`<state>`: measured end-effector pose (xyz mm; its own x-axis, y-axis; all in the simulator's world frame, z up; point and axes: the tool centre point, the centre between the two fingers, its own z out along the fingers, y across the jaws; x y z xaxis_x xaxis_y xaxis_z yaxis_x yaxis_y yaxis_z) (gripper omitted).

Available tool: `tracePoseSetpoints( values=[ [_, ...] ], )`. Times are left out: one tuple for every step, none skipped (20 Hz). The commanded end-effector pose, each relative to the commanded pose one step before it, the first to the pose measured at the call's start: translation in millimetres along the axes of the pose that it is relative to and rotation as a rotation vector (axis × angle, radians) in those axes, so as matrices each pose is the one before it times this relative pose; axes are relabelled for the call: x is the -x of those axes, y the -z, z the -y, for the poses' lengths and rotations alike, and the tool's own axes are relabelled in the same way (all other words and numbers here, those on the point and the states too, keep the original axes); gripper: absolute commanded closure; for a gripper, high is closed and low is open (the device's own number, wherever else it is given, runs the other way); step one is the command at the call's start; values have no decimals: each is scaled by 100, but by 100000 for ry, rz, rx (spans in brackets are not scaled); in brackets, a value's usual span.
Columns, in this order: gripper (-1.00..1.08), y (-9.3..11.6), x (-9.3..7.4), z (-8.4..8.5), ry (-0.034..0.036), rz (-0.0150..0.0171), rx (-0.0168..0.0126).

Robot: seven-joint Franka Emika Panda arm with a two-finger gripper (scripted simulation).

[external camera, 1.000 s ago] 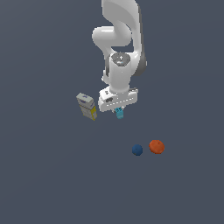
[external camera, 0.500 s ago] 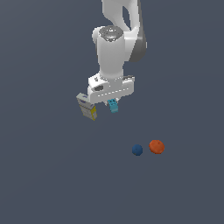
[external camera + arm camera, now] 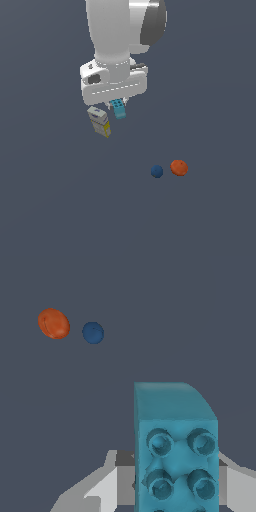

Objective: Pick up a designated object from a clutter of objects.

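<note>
— What does the wrist view add?
— The brick's (image 3: 175,448) studs, close up, with the tool (image 3: 118,106) closed on it; the carton is out of its sight.
— And outside?
— The carton (image 3: 99,121) sits just beside the tool, the brick (image 3: 119,108) under the palm. Blue ball (image 3: 157,171) and orange ball (image 3: 179,167) lie close together, on open surface (image 3: 210,215).

Matt plastic teal brick (image 3: 175,451), glossy white arm (image 3: 117,40)
</note>
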<state>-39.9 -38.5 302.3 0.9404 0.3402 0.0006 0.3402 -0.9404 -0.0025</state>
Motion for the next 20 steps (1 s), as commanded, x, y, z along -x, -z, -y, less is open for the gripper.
tracePoseSetpoints(
  values=[
    [108, 2379, -374, -1137, 19, 2, 31],
    [108, 875, -164, -427, -14, 14, 44],
    [108, 846, -161, -423, 0, 0, 0],
    [108, 821, -159, -413, 0, 0, 0],
    [108, 802, -161, -392, -11, 14, 45],
    [108, 776, -157, -393, 0, 0, 0],
    [108, 756, -156, -384, 0, 0, 0],
    [108, 739, -159, -361, -6, 14, 46],
    [108, 701, -151, -359, 0, 0, 0],
    [108, 654, -144, -336, 0, 0, 0],
    [108, 610, -141, -294, -1, 13, 47],
    [108, 558, -128, -289, 0, 0, 0],
    [108, 513, -120, -266, 0, 0, 0],
    [108, 470, -113, -245, 0, 0, 0],
    [108, 429, -105, -225, 0, 0, 0],
    [108, 390, -98, -205, 0, 0, 0],
    [108, 353, -91, -186, 0, 0, 0],
    [108, 325, -89, -143, 7, 10, 47],
    [108, 282, -76, -150, 0, 0, 0],
    [108, 249, -69, -132, 0, 0, 0]
  ],
)
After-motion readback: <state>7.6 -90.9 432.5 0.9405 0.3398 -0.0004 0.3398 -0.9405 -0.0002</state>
